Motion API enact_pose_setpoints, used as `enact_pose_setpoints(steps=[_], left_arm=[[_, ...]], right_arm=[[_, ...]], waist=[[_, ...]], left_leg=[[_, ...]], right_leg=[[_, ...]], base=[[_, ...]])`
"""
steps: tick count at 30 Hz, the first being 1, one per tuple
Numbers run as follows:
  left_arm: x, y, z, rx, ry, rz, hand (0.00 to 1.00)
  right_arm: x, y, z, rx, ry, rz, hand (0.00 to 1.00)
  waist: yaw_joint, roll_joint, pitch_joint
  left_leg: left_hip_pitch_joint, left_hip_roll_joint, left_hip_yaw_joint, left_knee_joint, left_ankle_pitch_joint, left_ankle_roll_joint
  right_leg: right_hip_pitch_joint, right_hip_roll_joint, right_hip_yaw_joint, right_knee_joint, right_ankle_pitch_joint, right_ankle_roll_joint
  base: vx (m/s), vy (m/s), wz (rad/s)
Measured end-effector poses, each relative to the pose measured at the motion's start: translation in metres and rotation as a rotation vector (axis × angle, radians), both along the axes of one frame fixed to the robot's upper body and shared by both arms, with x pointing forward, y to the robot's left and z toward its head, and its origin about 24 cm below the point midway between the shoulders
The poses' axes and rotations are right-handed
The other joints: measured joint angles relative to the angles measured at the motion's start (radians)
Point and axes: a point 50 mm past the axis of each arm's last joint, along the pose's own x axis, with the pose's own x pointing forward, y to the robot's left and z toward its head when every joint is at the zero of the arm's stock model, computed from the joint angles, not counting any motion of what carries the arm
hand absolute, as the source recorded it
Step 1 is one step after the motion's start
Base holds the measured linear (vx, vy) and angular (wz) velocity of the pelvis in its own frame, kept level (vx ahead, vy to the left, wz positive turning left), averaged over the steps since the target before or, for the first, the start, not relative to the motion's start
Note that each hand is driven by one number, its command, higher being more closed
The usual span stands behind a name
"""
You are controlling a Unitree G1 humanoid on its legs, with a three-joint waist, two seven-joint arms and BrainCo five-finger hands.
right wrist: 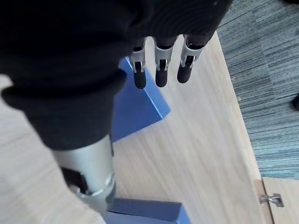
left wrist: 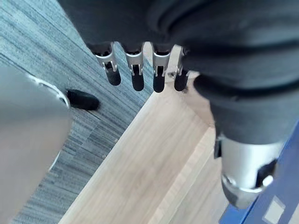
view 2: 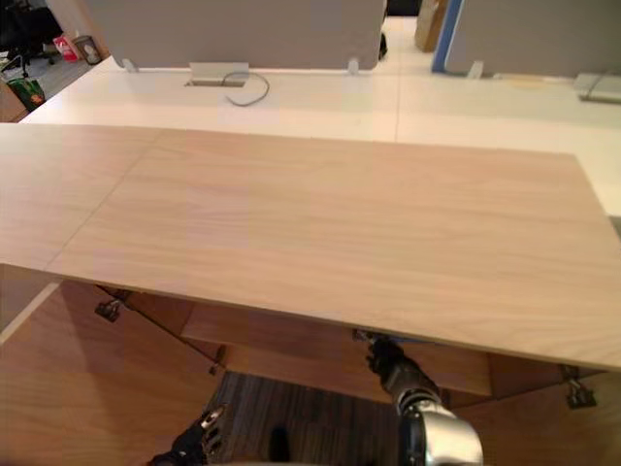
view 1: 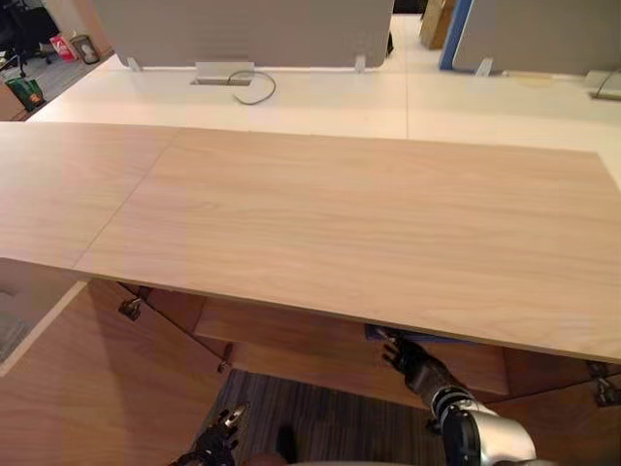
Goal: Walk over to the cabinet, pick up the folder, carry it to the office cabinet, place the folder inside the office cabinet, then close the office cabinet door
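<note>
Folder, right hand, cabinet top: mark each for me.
folder (right wrist: 139,108): right wrist view, on its flat blue cover.
right hand (view 1: 408,359): left eye view, on the dark cover below the top's edge.
cabinet top (view 1: 369,228): left eye view, on bare wood near its middle.

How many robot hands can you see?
2. The left hand hangs low above the grey carpet, fingers straight. The right hand is under the wooden cabinet top, fingers straight, next to a blue folder.
</note>
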Motion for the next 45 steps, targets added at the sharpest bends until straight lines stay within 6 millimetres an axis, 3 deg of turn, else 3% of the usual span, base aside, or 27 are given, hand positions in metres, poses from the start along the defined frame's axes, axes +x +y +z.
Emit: enact_pose_setpoints(steps=[3, 6, 11, 17, 22, 26, 31, 33, 38, 40, 41, 43, 45], left_arm=[[0.0, 0.002, 0.001, 0.001, -0.006, 0.024, 0.0], [-0.001, 0.002, 0.003, 0.007, -0.028, 0.046, 0.0], [0.01, -0.008, 0.009, -0.025, -0.093, 0.064, 0.0], [0.018, -0.012, 0.014, -0.033, -0.138, 0.062, 0.0], [0.021, -0.014, 0.016, -0.035, -0.151, 0.057, 0.0], [0.023, -0.018, 0.016, -0.036, -0.158, 0.077, 0.0], [0.023, -0.015, 0.017, -0.015, -0.16, 0.117, 0.0], [0.024, -0.015, 0.017, -0.006, -0.163, 0.127, 0.0], [0.024, -0.008, 0.018, 0.028, -0.157, 0.178, 0.0], [0.026, -0.004, 0.019, 0.039, -0.168, 0.197, 0.0], [0.027, -0.002, 0.02, 0.045, -0.172, 0.208, 0.0], [0.026, 0.0, 0.02, 0.057, -0.167, 0.218, 0.0], [0.024, 0.002, 0.019, 0.072, -0.154, 0.222, 0.0]], right_arm=[[0.019, -0.011, 0.018, 0.0, -0.063, -0.054, 0.0], [0.037, -0.011, 0.035, -0.012, -0.127, -0.043, 0.0], [0.06, -0.007, 0.059, -0.102, -0.197, 0.101, 0.0], [0.071, 0.003, 0.069, -0.096, -0.22, 0.179, 0.0], [0.094, 0.019, 0.097, -0.124, -0.29, 0.218, 0.0], [0.101, 0.03, 0.107, -0.027, -0.335, 0.119, 0.0], [0.107, 0.042, 0.117, 0.004, -0.363, 0.047, 0.0], [0.105, 0.04, 0.119, -0.037, -0.378, 0.031, 0.0], [0.094, 0.015, 0.135, -0.351, -0.47, 0.035, 0.0], [0.093, 0.011, 0.156, -0.46, -0.586, 0.041, 0.0], [0.094, 0.011, 0.173, -0.515, -0.663, 0.041, 0.0], [0.092, 0.017, 0.189, -0.597, -0.761, 0.07, 0.0], [0.086, 0.028, 0.189, -0.665, -0.8, 0.132, 0.0]], waist=[[0.013, 0.03, 0.03], [0.023, 0.043, 0.052], [0.041, 0.079, 0.111], [0.047, 0.094, 0.131], [0.054, 0.101, 0.146], [0.067, 0.115, 0.159], [0.065, 0.114, 0.161], [0.064, 0.114, 0.162], [0.033, 0.109, 0.169], [0.027, 0.109, 0.169], [0.02, 0.108, 0.168], [0.02, 0.105, 0.167], [0.014, 0.1, 0.163]], left_leg=[[-0.027, 0.0, -0.001, 0.0, 0.005, 0.005], [-0.079, 0.002, 0.001, 0.0, 0.014, 0.006], [-0.112, 0.002, 0.019, 0.0, 0.018, 0.004], [-0.132, 0.003, 0.028, 0.001, 0.018, -0.01], [-0.168, 0.001, 0.046, 0.009, 0.019, -0.013], [-0.198, 0.009, 0.054, 0.035, 0.019, -0.013], [-0.211, 0.02, 0.083, 0.047, 0.022, -0.01], [-0.211, 0.022, 0.088, 0.049, 0.023, -0.008], [-0.212, 0.026, 0.089, 0.048, 0.03, 0.002], [-0.21, 0.03, 0.092, 0.048, 0.03, 0.003], [-0.206, 0.034, 0.096, 0.051, 0.031, 0.003], [-0.189, 0.04, 0.103, 0.055, 0.03, 0.002], [-0.166, 0.047, 0.107, 0.055, 0.026, -0.004]], right_leg=[[-0.029, -0.005, -0.001, 0.008, 0.005, 0.0], [-0.088, -0.016, -0.001, 0.023, 0.006, 0.002], [-0.136, -0.027, 0.005, 0.047, 0.005, 0.004], [-0.186, -0.039, 0.016, 0.086, 0.001, 0.006], [-0.252, -0.054, 0.042, 0.137, -0.014, 0.002], [-0.287, -0.056, 0.058, 0.16, -0.017, -0.001], [-0.322, -0.052, 0.089, 0.185, -0.017, -0.001], [-0.328, -0.051, 0.095, 0.192, -0.017, -0.002], [-0.333, -0.05, 0.098, 0.203, -0.016, -0.005], [-0.334, -0.045, 0.1, 0.202, -0.014, -0.008], [-0.33, -0.04, 0.106, 0.199, -0.012, -0.01], [-0.317, -0.033, 0.116, 0.195, -0.011, -0.012], [-0.29, -0.024, 0.119, 0.182, -0.01, -0.013]], base=[[-0.04, 0.029, 0.01], [-0.05, 0.027, -0.01], [-0.02, 0.01, -0.06], [0.0, -0.011, -0.11], [-0.02, -0.008, -0.11], [-0.04, -0.021, -0.09], [-0.04, -0.014, -0.17], [-0.05, -0.014, -0.11], [-0.03, -0.01, -0.01], [-0.01, -0.017, -0.07], [-0.01, -0.024, -0.11], [0.01, -0.036, -0.16], [0.03, -0.043, -0.12]])
